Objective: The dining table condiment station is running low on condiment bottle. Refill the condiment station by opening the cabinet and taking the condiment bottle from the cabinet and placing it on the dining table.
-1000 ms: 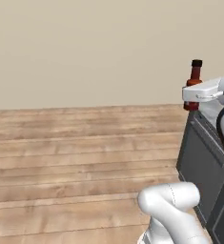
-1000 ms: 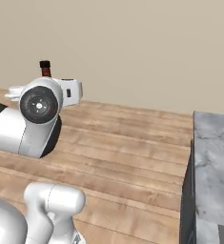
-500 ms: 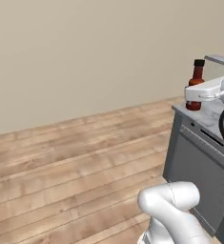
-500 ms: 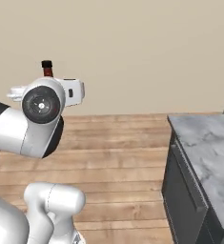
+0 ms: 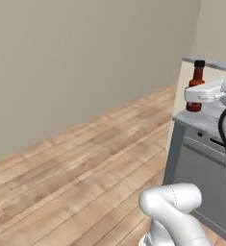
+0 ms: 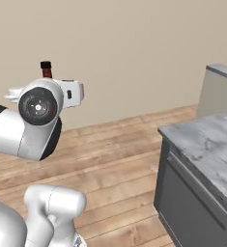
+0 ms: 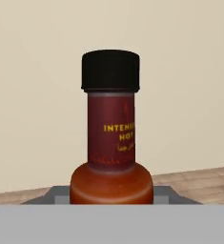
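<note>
My gripper (image 5: 201,94) is shut on the condiment bottle (image 5: 197,77) and holds it upright in the air, still short of the dining table (image 5: 201,119). The bottle is dark red with a black cap. In the hand view the condiment bottle (image 7: 111,143) stands close up, with yellow lettering on its neck. From the right, its black cap (image 6: 46,65) pokes up behind the arm's round joint. The marble-topped dining table (image 6: 206,140) lies to the right. The cabinet is out of view.
A raised grey ledge (image 6: 222,71) runs along the table's far side. A beige wall (image 5: 76,62) stands behind, and wood floor (image 5: 76,178) stretches to the left of the table. The table's dark grey base (image 6: 187,207) is close to my base.
The whole picture has swung as the base turned, bringing the dining table further into view. The bottle has stayed in the gripper at the same height.
</note>
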